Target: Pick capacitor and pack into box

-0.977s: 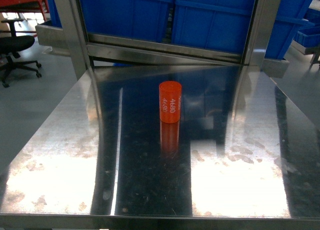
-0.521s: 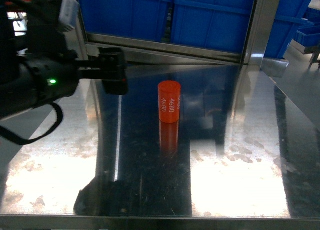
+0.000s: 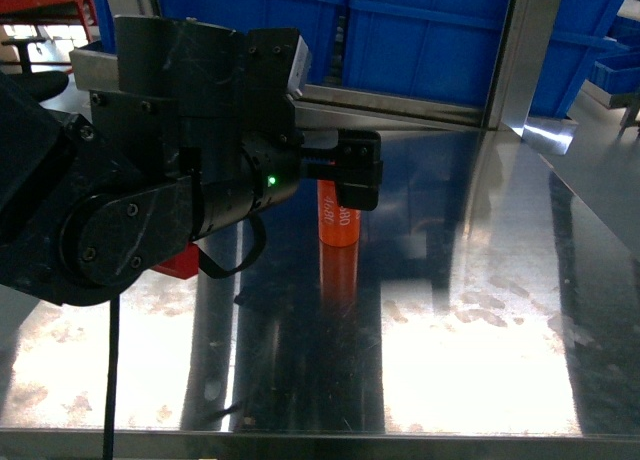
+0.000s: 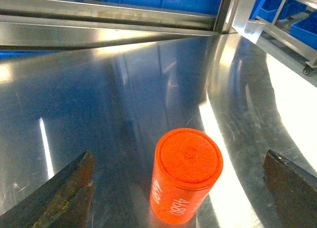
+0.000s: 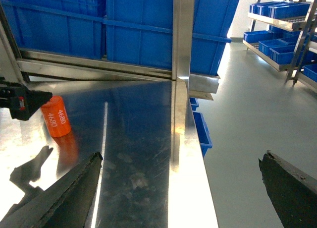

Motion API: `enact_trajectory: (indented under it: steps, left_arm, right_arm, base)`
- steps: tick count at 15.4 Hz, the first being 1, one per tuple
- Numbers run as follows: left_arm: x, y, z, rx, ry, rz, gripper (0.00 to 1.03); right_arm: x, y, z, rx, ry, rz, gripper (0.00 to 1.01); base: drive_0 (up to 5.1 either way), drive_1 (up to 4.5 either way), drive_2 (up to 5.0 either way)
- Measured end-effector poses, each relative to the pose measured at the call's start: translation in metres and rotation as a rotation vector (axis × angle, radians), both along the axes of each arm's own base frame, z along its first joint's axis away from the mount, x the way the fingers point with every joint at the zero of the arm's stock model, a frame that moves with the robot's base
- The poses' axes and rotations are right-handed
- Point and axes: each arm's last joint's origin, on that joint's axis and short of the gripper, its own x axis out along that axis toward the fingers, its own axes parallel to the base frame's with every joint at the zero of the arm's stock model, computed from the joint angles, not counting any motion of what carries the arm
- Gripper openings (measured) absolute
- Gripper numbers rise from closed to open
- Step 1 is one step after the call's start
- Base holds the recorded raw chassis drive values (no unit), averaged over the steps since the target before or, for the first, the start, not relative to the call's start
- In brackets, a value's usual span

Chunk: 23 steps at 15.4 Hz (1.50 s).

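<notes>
My left gripper (image 4: 178, 188) hangs wide open over the worktop (image 4: 124, 99), one finger (image 4: 64, 193) at about eight o'clock of the capacitor (image 4: 185, 173) and the other at about four o'clock, both well clear of its sides, so nothing is held. The capacitor is an orange cylinder standing upright on the steel, white digits down its side, and in the left wrist view it sits between my open jaws, low in the frame. In the head view my left arm crosses in front of it and the black gripper end (image 3: 357, 170) covers its top; only the lower part of the capacitor (image 3: 338, 228) and its reflection show below. My right gripper (image 5: 178, 188) is also spread wide and holds nothing; it waits off at the worktop's right edge, with the capacitor (image 5: 57, 123) far away at its ten o'clock. Beyond the worktop, at twelve o'clock, stand a steel frame and large blue bins (image 3: 430, 40). I judge the task barely begun: the approach looks nearly made, but the grasp, the lift and the packing are all left. The box is in none of these views, so I cannot tell where it is.
</notes>
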Motion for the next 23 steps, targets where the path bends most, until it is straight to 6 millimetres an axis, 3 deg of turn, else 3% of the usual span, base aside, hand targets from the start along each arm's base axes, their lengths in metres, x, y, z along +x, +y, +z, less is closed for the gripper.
enact_trajectory:
  steps: [5,10,11,13,14,16,18,20,21,23]
  left_arm:
    - [0.02,-0.015,-0.05,0.046,0.079,-0.004,0.98]
    - [0.038,-0.025,-0.056,0.043,0.03,0.019,0.98]
    - [0.046,-0.029,-0.053,0.056,0.033,0.027,0.71]
    - [0.045,-0.03,-0.056,0.064,0.057,0.018,0.48]
    - [0.045,-0.029,-0.056,0.062,0.058,0.018,0.44]
    - [0.032,-0.021,-0.048,0.041,0.052,0.027,0.44]
    - [0.002,0.007,0.008,-0.051,-0.086,0.047,0.44]
    - [-0.037,0.05,0.059,-0.102,-0.261,0.116,0.44]
    - [-0.063,0.075,0.07,-0.099,-0.291,0.164,0.44]
    - [-0.099,0.104,0.07,-0.076,-0.261,0.228,0.44]
  right_arm:
    - [0.0,0.0,0.0,0.0,0.0,0.0,0.98]
    - [0.0,0.0,0.0,0.0,0.0,0.0,0.98]
    - [0.0,0.0,0.0,0.0,0.0,0.0,0.98]
    - [0.0,0.0,0.0,0.0,0.0,0.0,0.98]
    - [0.0,0.0,0.0,0.0,0.0,0.0,0.98]
    - [0.0,0.0,0.0,0.0,0.0,0.0,0.98]
    - [0.0,0.0,0.0,0.0,0.0,0.0,0.98]
    - [0.0,0.0,0.0,0.0,0.0,0.0,0.98]
    - [0.0,0.0,0.0,0.0,0.0,0.0,0.98]
    - [0.0,0.0,0.0,0.0,0.0,0.0,0.98]
  base:
    - [0.0,0.0,0.0]
    - [0.0,0.0,0.0]
    - [0.0,0.0,0.0]
    - [0.0,0.0,0.0]
    - [0.0,0.0,0.0]
    - [0.0,0.0,0.0]
    - [0.0,0.0,0.0]
    - [0.0,0.0,0.0]
    - [0.0,0.0,0.0]
    - [0.0,0.0,0.0]
